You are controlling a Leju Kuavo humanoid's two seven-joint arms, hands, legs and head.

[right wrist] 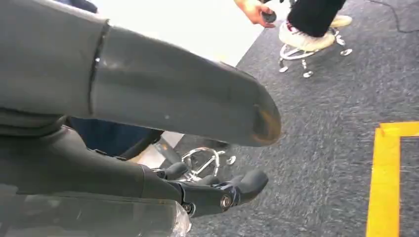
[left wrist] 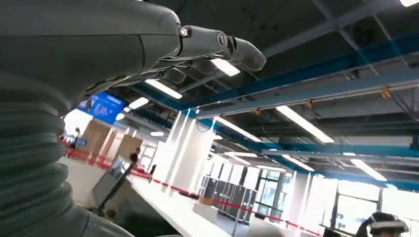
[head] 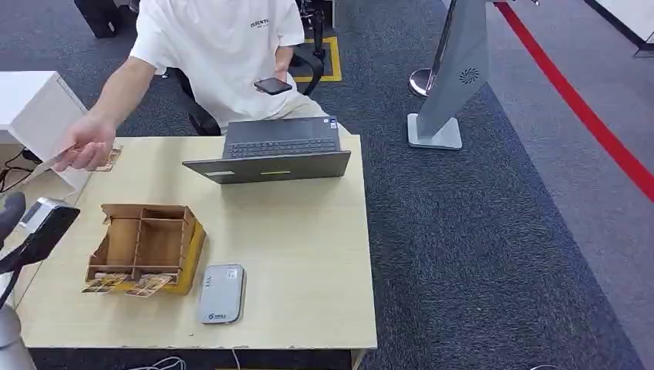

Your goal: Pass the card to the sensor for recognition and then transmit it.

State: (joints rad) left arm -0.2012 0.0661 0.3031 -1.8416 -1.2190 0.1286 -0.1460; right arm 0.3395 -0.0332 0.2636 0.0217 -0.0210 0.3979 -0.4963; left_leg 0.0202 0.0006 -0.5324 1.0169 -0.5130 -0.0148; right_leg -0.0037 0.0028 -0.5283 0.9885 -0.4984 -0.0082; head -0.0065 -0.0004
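Robot's left hand [left wrist: 197, 49] and right hand [right wrist: 217, 190] hold nothing, fingers loosely apart. Cards [head: 127, 284] stick out lower left at the front of the wooden organizer; nothing scanned yet, apparently.

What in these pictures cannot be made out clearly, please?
- Cards at the wooden organizer, head view: print too small to read.
- Left hand, head view: cut off by the picture's edge.
- Card under the person's hand: mostly covered.
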